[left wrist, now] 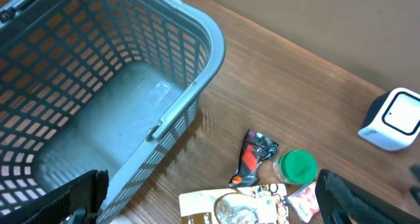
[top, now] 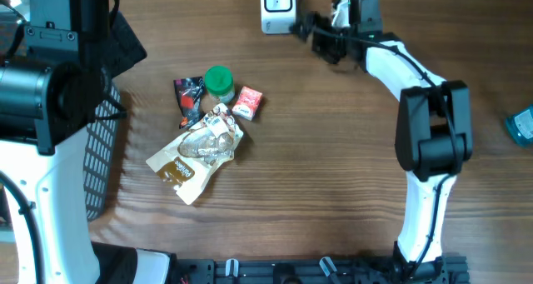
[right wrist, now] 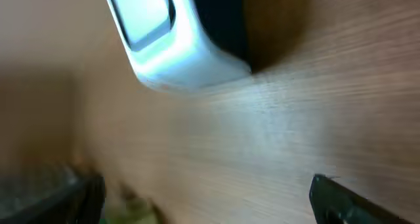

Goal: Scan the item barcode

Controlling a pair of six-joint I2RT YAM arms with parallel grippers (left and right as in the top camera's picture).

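The left claw [left wrist: 210,184] hangs wide open and empty by the basket [left wrist: 197,86]. The things to scan lie bunched in the middle of the counter [top: 333,192]: tan bag [top: 187,163], black packet [top: 188,97], green-topped jar [top: 219,80], little red box [top: 247,102]. Best grab the box; it sits at the edge. Turn its stripes toward the white scanner [top: 277,5], where the right claw [right wrist: 203,183] moves open and empty.

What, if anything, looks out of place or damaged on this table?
Nothing looks spilled or broken. The tan pouch is crumpled, lying bunched with the green-lidded jar, dark sachet and red box. A teal object lies apart at the right edge, cut off by the frame.
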